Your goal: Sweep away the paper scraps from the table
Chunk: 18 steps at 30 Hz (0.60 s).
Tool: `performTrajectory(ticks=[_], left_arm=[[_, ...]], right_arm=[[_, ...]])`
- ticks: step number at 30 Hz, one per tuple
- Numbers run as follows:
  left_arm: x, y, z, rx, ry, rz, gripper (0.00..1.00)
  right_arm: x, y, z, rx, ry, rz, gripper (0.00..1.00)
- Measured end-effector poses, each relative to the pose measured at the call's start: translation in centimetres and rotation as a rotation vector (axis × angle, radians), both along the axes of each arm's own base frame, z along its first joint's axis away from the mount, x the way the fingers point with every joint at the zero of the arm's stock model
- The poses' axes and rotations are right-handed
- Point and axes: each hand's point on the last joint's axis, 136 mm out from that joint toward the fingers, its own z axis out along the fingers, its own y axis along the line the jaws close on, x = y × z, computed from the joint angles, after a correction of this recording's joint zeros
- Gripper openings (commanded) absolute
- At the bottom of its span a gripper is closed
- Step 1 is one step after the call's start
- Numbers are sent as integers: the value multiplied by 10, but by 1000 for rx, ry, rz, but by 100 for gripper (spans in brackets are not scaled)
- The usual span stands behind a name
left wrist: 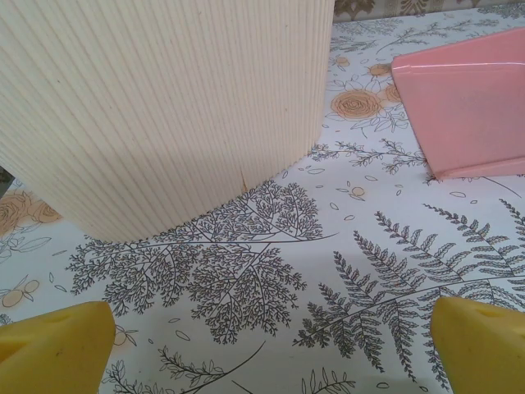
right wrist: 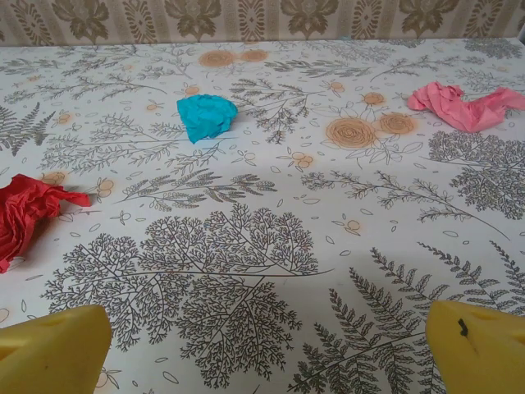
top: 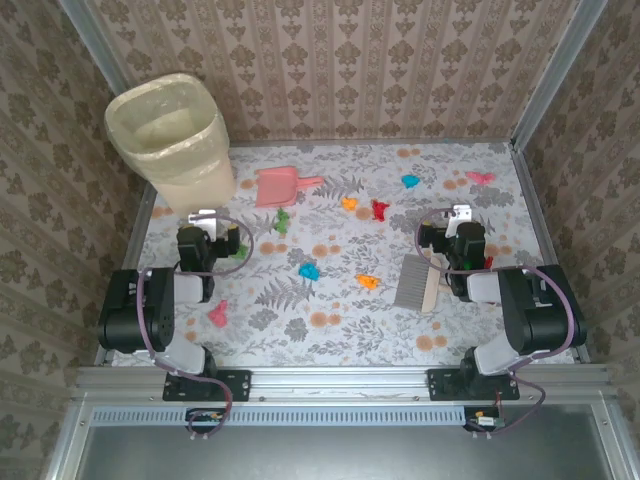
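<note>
Waiting arms: both arms sit folded at the bottom of the top view and hold nothing.
Left gripper: the left gripper point(top: 204, 218) is wide open, left of the middle. In its own view its yellow fingers point(left wrist: 53, 349) stand far apart over bare cloth.
Right gripper: the right gripper point(top: 458, 218) is wide open too, on the right side of the frame.
Table: the table point(top: 330, 345) has a white cloth with grey ferns and orange dots.
Brush: a brush point(top: 418, 282) lies flat, just left of the right arm. Its long side runs up and down the frame, tipped a little. The right arm is much nearer to it.
Paper scraps: the paper scraps point(top: 309, 270) are spread over the table, mostly between the arms and above them. One pink scrap point(top: 218, 313) lies lower left, by the left arm.
Dustpan: the pink dustpan point(top: 280, 186) lies up and to the right of the left gripper, so the left arm is nearer.
Bin: the bin point(top: 175, 135) stands in the upper left corner.
Next move: I think the right gripper must come back down and left for the brush.
Views: the top view gives the brush and all the scraps at once. The right wrist view gives a red scrap point(right wrist: 29, 209) at the left edge, a blue scrap point(right wrist: 207, 116) upper left and a pink one upper right. The left wrist view gives the bin's ribbed side and the dustpan's corner.
</note>
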Motion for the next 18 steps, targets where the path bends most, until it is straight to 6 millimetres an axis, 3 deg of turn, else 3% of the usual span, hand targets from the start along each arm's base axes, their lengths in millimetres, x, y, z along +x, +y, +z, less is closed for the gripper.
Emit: performTrajectory(ticks=[18], left_arm=[[0, 3, 0, -12, 1, -6, 100]], right_arm=[[0, -2, 0, 9, 0, 2, 100]])
